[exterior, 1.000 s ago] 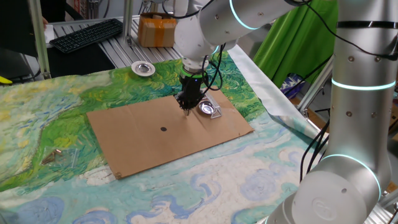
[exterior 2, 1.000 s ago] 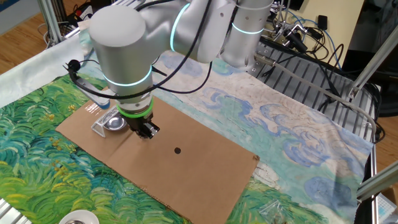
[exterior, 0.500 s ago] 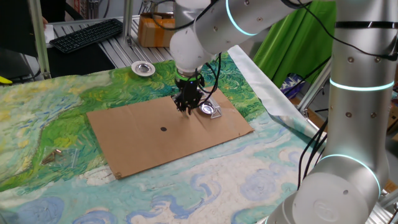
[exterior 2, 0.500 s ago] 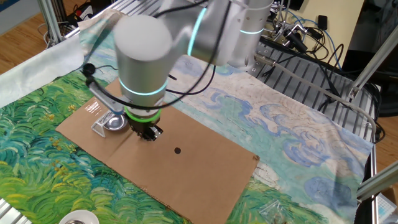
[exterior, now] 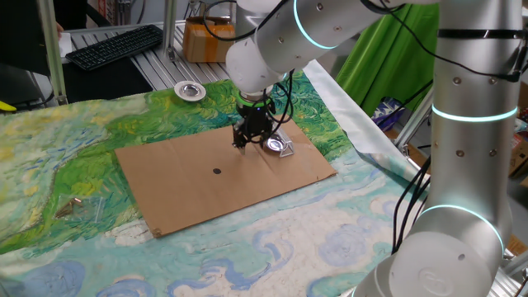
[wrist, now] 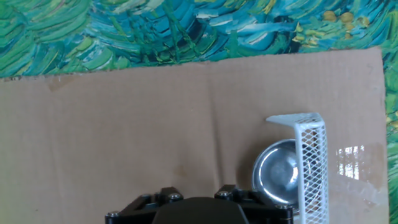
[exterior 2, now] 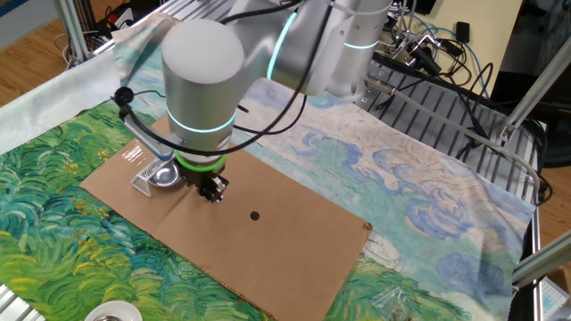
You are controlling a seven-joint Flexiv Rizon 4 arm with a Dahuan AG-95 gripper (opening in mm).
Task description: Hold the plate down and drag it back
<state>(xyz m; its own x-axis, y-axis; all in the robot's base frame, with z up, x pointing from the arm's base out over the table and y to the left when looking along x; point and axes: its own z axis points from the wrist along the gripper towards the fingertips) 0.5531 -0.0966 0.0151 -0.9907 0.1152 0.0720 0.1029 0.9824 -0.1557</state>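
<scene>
Gripper (exterior: pixel 243 142) low over cardboard sheet (exterior: pixel 190 186), empty, jaw gap unclear; plate (exterior: pixel 273 144) just right of it, tucked against white mesh wedge (wrist: pixel 311 165). Off-centre press risks tipping plate or dragging wedge along

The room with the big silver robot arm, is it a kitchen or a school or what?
Most likely a robot lab or workshop, not a kitchen. The table has a painted cloth with a cardboard sheet and a small plate set out for practice. Behind it sit a keyboard on a metal frame and loose cables.
</scene>
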